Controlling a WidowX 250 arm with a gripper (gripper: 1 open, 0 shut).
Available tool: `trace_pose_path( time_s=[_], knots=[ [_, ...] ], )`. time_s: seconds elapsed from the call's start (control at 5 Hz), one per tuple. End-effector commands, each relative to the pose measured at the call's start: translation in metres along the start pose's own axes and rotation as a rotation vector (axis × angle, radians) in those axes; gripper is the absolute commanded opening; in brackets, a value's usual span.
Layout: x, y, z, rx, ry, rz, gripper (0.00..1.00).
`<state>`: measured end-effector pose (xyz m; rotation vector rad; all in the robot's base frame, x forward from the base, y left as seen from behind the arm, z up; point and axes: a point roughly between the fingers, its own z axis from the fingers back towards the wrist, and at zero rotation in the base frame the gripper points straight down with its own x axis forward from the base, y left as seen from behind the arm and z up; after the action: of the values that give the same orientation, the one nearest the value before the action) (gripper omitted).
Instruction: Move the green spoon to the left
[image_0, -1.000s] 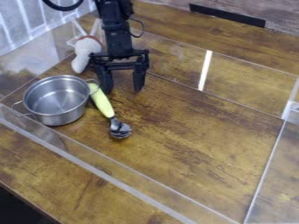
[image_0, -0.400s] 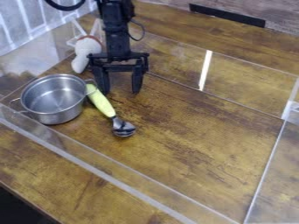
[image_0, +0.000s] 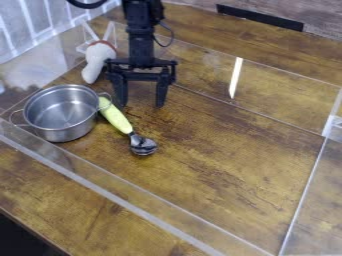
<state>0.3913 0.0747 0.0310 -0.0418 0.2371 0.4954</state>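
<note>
Brown wood grain is covering the bench, and one camera view is showing it from above. At the top of this view the dark robot arm is reaching down, and its gripper is standing wide open, the two black fingers spread apart with nothing visible between them. The gripper is hovering or resting just behind the spoon's handle end; which of the two, the view is not making clear.

The green spoon is lying on the bench beside the pot, its thick yellow-green handle slanting, the handle end near the pot's rim and the gripper. Its small shiny metal bowl is pointing toward the camera's side and catching light.

The round steel pot is sitting close along one side of the handle, its inside looking bare, and is crowding that side. A whitish object with a reddish part is lying beyond the pot, near the arm, too blurred to name. A white strip is marking the bench farther off.
</note>
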Motion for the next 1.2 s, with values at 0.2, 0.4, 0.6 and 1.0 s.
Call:
trace_pose_path(
  time_s=[0.2,0.4,0.6,1.0],
  knots=[
    [-0.005,-0.006,0.017,0.032,-0.035,-0.017,1.00],
    [-0.010,0.006,0.017,0.044,-0.021,0.018,1.00],
    [-0.013,0.017,0.018,0.053,-0.007,0.045,1.00],
    [-0.022,0.032,0.018,0.073,0.029,0.099,1.00]
  ],
)
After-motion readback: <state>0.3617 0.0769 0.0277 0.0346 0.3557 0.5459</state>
